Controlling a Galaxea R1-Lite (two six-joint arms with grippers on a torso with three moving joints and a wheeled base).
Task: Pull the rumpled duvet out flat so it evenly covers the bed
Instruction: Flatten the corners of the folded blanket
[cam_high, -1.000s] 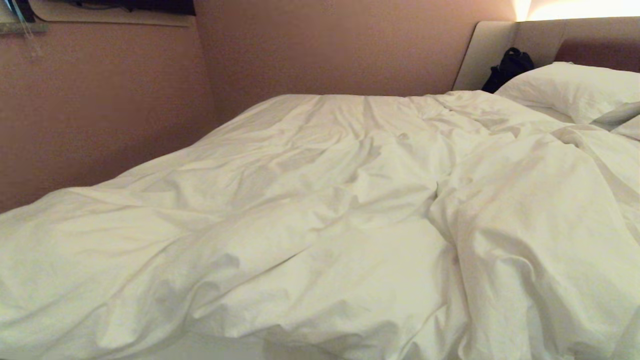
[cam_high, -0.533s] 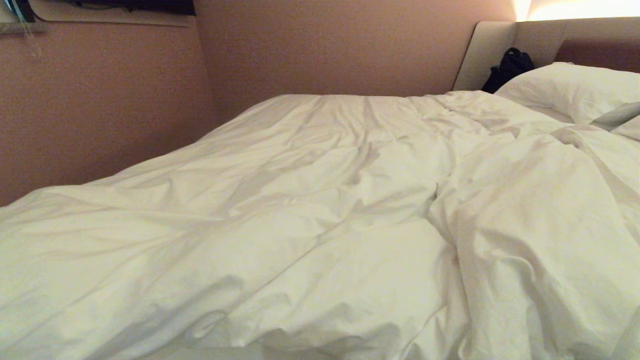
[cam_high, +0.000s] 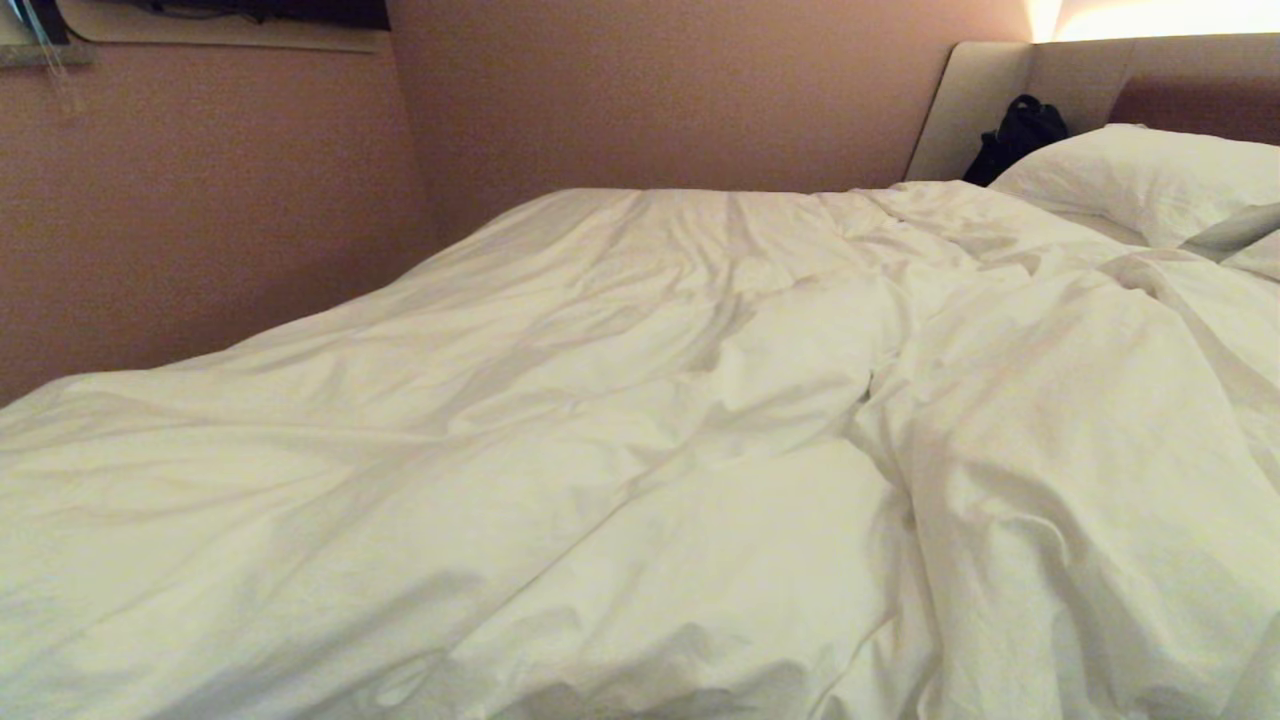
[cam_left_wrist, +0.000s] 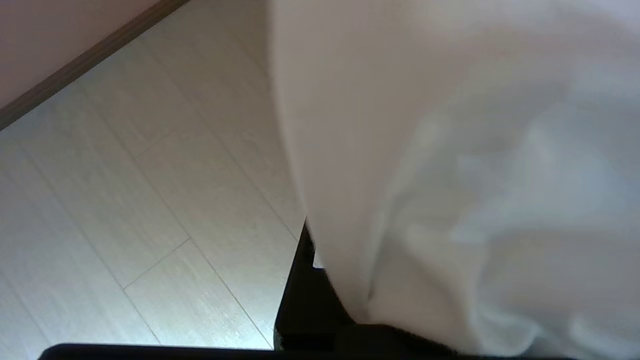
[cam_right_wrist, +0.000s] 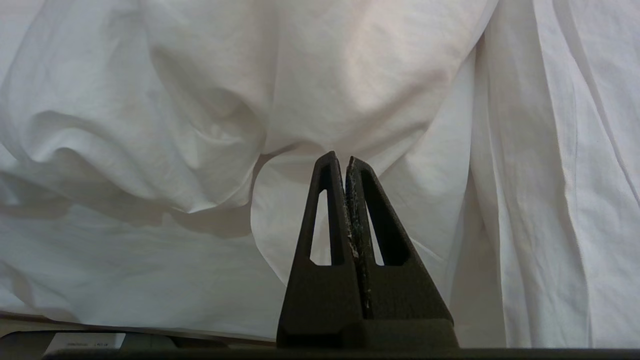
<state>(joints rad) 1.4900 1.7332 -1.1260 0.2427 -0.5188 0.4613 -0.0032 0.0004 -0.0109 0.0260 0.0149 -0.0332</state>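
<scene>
A: Gripping the duvet (cam_left_wrist: 450, 150), is it?

B: Yes. The left hand (cam_left_wrist: 320, 300) is clamped on a fold, which drapes over it above the pale floor (cam_left_wrist: 125, 200), likely to drag that side outward.

A: And the right hand (cam_right_wrist: 346, 162)?

B: Closed on nothing, parked facing hanging cloth. The duvet lies across the bed (cam_high: 960, 110), bunched toward the pillow (cam_high: 1140, 175), so it needs more pulling.

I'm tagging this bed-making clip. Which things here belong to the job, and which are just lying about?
Job: duvet; bed; left gripper, shut on the duvet; right gripper, shut, empty.

Lying about: pillow; black bag; floor.
</scene>
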